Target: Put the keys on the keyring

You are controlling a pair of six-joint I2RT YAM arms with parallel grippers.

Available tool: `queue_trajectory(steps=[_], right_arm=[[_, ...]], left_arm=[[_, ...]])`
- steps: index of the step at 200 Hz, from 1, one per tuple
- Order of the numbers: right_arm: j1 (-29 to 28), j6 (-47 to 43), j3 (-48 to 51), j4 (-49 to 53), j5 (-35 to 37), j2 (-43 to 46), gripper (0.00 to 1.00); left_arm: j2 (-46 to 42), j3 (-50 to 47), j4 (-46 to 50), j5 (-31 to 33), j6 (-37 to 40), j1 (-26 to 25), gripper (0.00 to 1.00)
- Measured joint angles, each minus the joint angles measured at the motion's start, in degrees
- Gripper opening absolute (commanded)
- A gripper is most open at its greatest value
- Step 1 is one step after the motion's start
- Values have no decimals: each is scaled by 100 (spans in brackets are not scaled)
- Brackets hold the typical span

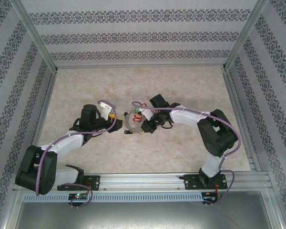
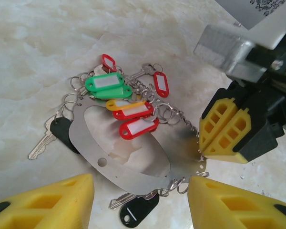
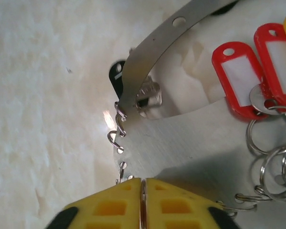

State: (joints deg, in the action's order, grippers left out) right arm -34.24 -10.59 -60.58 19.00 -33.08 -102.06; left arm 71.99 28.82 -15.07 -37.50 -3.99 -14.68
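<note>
— Yellow fingers (image 2: 47, 205) up close: what is my left gripper (image 2: 140, 193) doing?
— Spread wide, gripping nothing. I see the keyring (image 2: 93, 149) flat on the table (image 2: 38, 57) between them.
— Right gripper (image 2: 209, 131)?
— At three o'clock, pinched onto the keyring's edge. Tagged keys (image 2: 133, 110) are heaped at its twelve o'clock.

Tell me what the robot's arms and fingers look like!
Both arms, left arm and right arm, are chunky black and white pieces with a lilac cable along each. The fingers are yellow blocks with square hollows and black backs.
</note>
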Motion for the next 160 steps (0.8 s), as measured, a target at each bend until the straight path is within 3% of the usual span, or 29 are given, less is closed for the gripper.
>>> queue_trajectory(steps=[56, 111, 160], right_arm=[[109, 125, 358, -269, 177, 107, 22], [70, 269, 1408, -857, 352, 1196, 25], [-208, 577, 1497, -1246, 417, 999, 28]], left_arm=[[-380, -205, 15, 168, 85, -125, 54], [-708, -317, 122, 319, 214, -323, 54], [-949, -498, 136, 599, 205, -334, 54]])
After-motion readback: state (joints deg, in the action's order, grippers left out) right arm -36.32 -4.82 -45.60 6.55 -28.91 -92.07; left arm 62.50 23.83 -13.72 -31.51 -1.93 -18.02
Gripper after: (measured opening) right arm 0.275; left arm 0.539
